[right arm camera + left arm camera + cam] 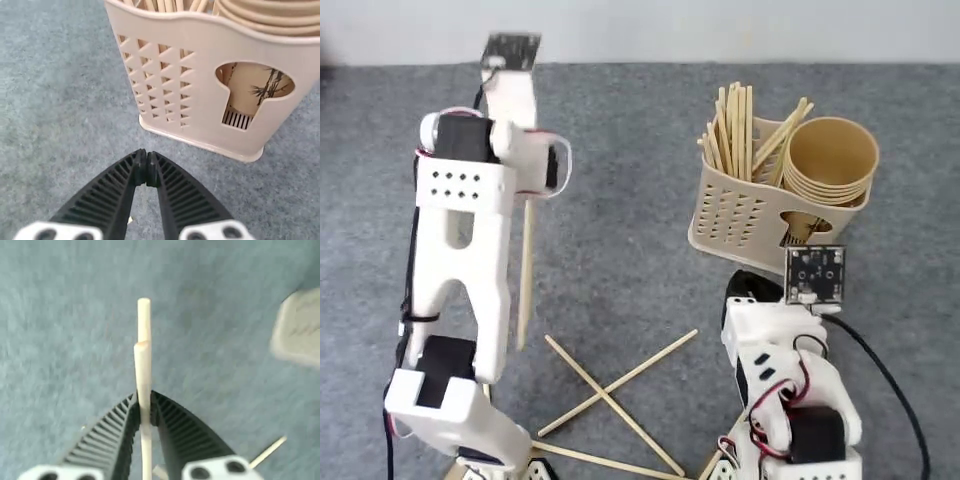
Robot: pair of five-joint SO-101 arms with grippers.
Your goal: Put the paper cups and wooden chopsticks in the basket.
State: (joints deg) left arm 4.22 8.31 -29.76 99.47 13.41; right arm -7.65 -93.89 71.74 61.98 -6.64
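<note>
1. Your left gripper is clamped on the wooden chopsticks, toward the surface's left edge.
2. Your right gripper is pinched together on nothing, just in front of the basket.
3. The basket sits toward the far right corner, with the paper cups stacked inside beside a crowded bundle of sticks. The loose chopsticks lie crossed near the near edge.
4. The held ends look staggered. One stick could slip out or catch on that bundle.
5. You can see that two sticks are gripped. The arm bases cut off the nearest loose ones.
</note>
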